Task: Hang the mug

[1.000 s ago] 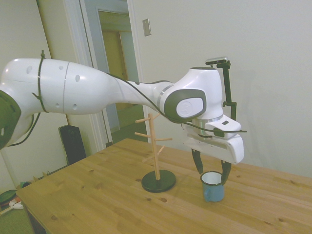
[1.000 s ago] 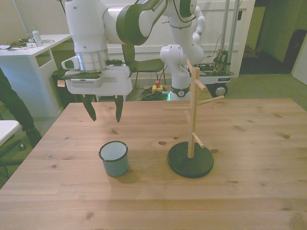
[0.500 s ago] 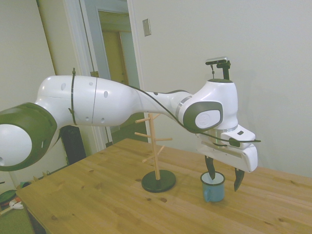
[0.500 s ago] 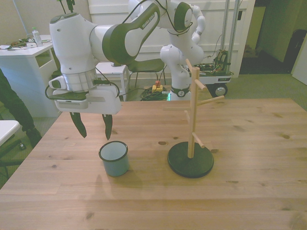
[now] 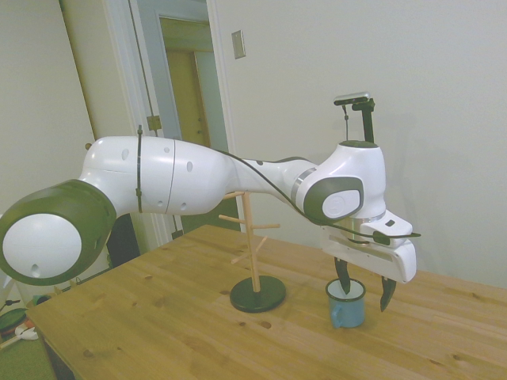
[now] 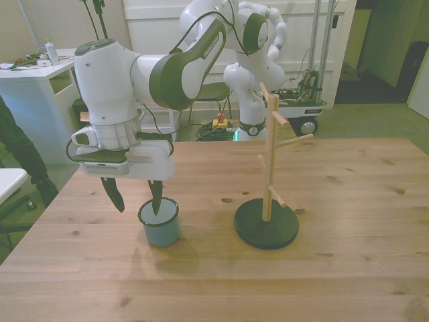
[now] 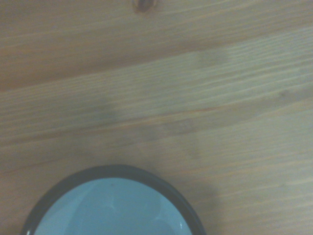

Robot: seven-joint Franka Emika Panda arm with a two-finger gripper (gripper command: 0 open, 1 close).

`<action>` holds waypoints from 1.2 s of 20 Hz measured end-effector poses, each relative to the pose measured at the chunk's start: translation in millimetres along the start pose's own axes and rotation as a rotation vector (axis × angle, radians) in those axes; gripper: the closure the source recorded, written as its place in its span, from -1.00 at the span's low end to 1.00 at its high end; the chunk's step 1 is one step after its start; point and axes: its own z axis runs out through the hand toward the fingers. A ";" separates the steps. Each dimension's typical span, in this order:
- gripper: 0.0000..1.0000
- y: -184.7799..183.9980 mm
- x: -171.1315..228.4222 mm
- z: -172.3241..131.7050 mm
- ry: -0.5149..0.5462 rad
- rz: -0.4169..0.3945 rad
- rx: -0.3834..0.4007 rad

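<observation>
The mug (image 6: 159, 227), light blue with a white inside and a dark rim, stands upright on the wooden table (image 6: 348, 268), left of the middle in the front view. My gripper (image 6: 136, 198) is open and points straight down at it. One fingertip (image 6: 156, 203) dips just inside the rim. The other hangs outside the mug on the front view's left. The side view shows the mug (image 5: 346, 305) with the gripper (image 5: 364, 286) straddling its right wall. Close up in the wrist view, part of the mug's rim (image 7: 112, 169) shows over bare wood.
A wooden mug tree (image 6: 269, 157) with several pegs rises from a dark round base (image 6: 267, 228) to the front view's right of the mug; in the side view the mug tree (image 5: 252, 237) stands left of it. A person (image 6: 15, 144) stands at the front view's left edge.
The arm has come forward over the table and dropped. The open fingers, earlier hanging behind and above the mug, now reach its rim, one inside and one outside.
</observation>
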 end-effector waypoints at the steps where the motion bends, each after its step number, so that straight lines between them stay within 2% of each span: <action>1: -1.00 -1.7 -0.8 0.9 0.000 -0.002 0.001; 14: -1.00 -26.6 -10.8 28.7 0.002 -0.031 0.007; 15: 1.00 -28.4 -12.1 31.5 0.000 -0.033 0.006; 24: 1.00 -32.9 -16.6 43.2 0.014 -0.039 0.010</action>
